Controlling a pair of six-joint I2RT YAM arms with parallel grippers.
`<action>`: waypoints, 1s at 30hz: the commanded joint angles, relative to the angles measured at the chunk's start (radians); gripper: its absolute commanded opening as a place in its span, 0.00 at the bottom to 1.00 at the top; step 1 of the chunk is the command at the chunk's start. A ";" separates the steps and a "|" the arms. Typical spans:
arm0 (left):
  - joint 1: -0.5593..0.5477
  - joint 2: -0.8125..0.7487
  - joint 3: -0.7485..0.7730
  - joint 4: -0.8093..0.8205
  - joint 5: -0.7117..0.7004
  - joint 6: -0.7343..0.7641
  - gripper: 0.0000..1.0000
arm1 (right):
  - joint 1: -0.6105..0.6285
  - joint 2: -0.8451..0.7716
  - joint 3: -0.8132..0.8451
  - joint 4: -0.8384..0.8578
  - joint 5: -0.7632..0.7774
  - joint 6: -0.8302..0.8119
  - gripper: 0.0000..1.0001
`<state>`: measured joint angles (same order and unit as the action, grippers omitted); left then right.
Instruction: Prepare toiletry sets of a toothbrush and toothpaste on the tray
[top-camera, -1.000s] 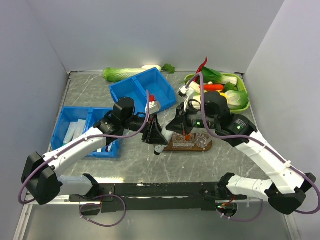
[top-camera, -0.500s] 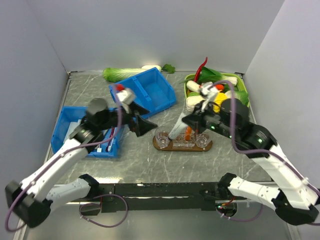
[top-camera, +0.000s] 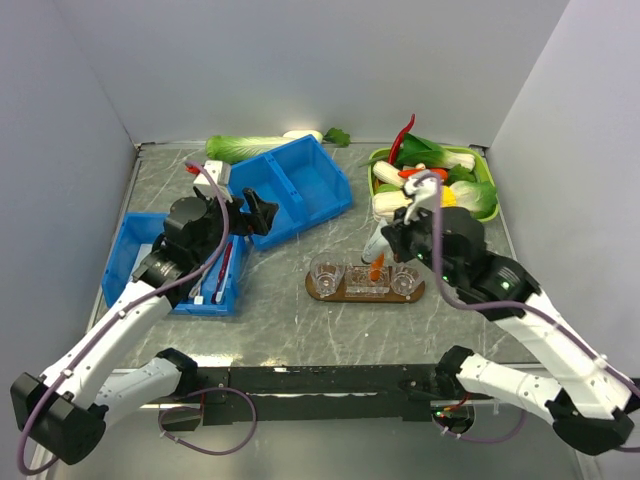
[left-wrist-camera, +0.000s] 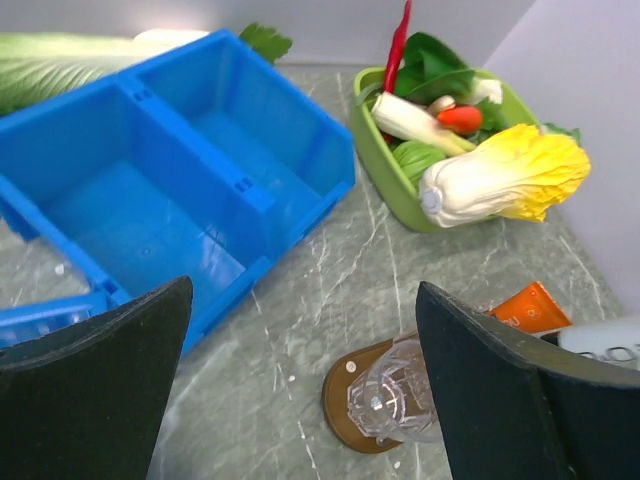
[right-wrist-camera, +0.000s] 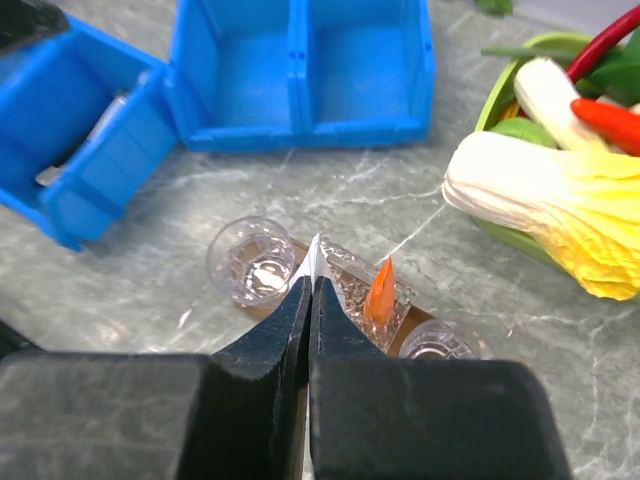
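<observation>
The dark wooden tray (top-camera: 340, 292) lies mid-table with two clear cups on it, left (top-camera: 324, 272) and right (top-camera: 404, 281), and a clear holder in the middle. An orange-ended tube (top-camera: 377, 268) stands in the middle holder (right-wrist-camera: 392, 300). My right gripper (top-camera: 383, 236) hangs high above the tray, shut on a white toothpaste tube (right-wrist-camera: 317, 252) whose flat end pokes out past the tips (right-wrist-camera: 310, 280). My left gripper (top-camera: 256, 210) is open and empty, up over the blue bins; its view shows the left cup (left-wrist-camera: 388, 402) below. A red toothbrush (top-camera: 225, 268) lies in the left bin.
An empty two-part blue bin (top-camera: 286, 184) sits behind the tray, and a second blue bin (top-camera: 135, 250) at the left holds brushes and tubes. A green vegetable tray (top-camera: 484, 195) stands at the back right, with a cabbage (top-camera: 243, 148) at the back wall.
My left gripper has opened wide and pulled back from the tray's left end towards the blue bins, leaving the left cup there. The right gripper moved a little to the right, still shut on the white tube.
</observation>
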<state>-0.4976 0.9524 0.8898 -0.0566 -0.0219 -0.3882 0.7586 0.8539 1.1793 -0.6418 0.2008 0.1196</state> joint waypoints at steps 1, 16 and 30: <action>0.001 0.009 0.005 0.001 -0.067 -0.038 0.97 | -0.001 0.045 -0.010 0.129 0.037 -0.017 0.00; 0.001 0.054 0.023 -0.017 -0.035 -0.049 0.97 | 0.008 0.134 -0.063 0.212 0.074 -0.014 0.00; 0.001 0.054 0.020 -0.020 -0.041 -0.054 0.97 | 0.011 0.157 -0.113 0.245 0.115 -0.011 0.00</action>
<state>-0.4980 1.0073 0.8898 -0.0914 -0.0589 -0.4320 0.7635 1.0176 1.0710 -0.4763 0.2771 0.1101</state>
